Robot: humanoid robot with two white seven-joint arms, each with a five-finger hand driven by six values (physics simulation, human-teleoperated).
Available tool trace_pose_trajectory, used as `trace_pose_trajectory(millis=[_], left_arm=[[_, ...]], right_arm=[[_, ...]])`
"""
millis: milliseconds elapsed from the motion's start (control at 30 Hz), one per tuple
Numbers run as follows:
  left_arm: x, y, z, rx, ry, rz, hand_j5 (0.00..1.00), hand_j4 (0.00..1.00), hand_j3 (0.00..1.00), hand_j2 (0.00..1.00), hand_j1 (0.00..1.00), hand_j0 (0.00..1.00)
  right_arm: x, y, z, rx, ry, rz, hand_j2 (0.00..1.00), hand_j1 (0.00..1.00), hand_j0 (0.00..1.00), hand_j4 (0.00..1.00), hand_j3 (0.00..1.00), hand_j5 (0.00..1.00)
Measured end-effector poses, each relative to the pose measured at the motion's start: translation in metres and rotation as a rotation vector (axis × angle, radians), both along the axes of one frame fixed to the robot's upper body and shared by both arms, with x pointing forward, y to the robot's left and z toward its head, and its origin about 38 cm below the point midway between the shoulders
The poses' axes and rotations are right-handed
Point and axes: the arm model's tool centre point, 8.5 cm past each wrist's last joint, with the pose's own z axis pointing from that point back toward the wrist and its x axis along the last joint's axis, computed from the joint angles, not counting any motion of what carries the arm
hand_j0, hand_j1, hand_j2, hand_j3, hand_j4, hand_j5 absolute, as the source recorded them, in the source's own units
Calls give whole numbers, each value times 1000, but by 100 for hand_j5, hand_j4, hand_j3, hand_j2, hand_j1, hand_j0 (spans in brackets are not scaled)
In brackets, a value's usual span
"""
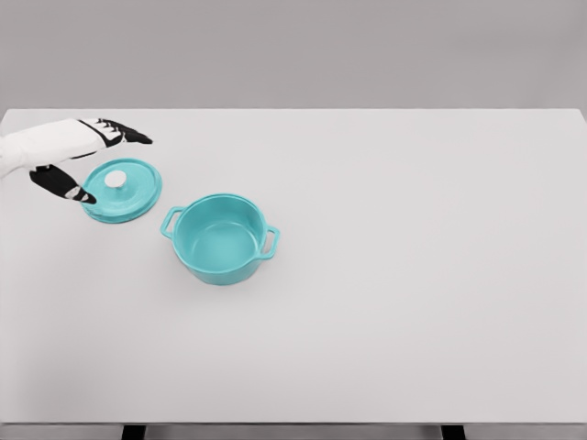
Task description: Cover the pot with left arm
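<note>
The round turquoise lid [121, 191] with a white knob lies flat on the white surface [413, 275], just left of and a little behind the open turquoise pot with two side handles [220, 239], which stands upright and uncovered. The white left hand [69, 156] comes in from the left edge; its black fingers [128, 135] are spread apart around the lid's left side, grasping nothing.

Bright even simulator light, soft faint shadows, no glare, slightly soft focus, straight undistorted edges
</note>
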Motion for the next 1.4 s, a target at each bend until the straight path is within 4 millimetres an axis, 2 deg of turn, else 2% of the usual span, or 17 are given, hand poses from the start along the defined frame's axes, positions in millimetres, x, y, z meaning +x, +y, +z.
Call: trace_pose_trajectory(millis=[167, 367, 400, 567, 633, 933, 1167, 1300, 1400], left_arm=[[18, 4, 1, -1, 3, 39, 100, 100, 100, 100, 100, 100], [23, 6, -30, 2, 82, 69, 99, 99, 99, 99, 99, 99], [25, 7, -32, 0, 88, 76, 93, 93, 93, 93, 93, 93], [36, 13, -28, 3, 86, 112, 91, 91, 91, 91, 91, 91], [38, 16, -33, 15, 96, 125, 91, 91, 91, 91, 91, 91], [46, 5, -56, 60, 133, 136, 92, 92, 92, 92, 92, 92], [50, 6, -55, 73, 130, 145, 94, 94, 94, 94, 94, 94], [52, 10, -54, 89, 130, 156, 90, 90, 90, 90, 90, 90], [53, 11, -53, 89, 130, 162, 81, 81, 81, 81, 81, 81]], right_arm=[[0, 0, 0, 0, 0, 0, 100, 100, 100, 100, 100, 100], [0, 0, 0, 0, 0, 0, 100, 100, 100, 100, 100, 100], [0, 0, 0, 0, 0, 0, 100, 100, 100, 100, 100, 100], [0, 0, 0, 0, 0, 0, 100, 100, 100, 100, 100, 100], [0, 0, 0, 0, 0, 0, 100, 100, 100, 100, 100, 100], [0, 0, 0, 0, 0, 0, 100, 100, 100, 100, 100, 100], [0, 0, 0, 0, 0, 0, 100, 100, 100, 100, 100, 100], [0, 0, 0, 0, 0, 0, 100, 100, 100, 100, 100, 100], [0, 0, 0, 0, 0, 0, 100, 100, 100, 100, 100, 100]])
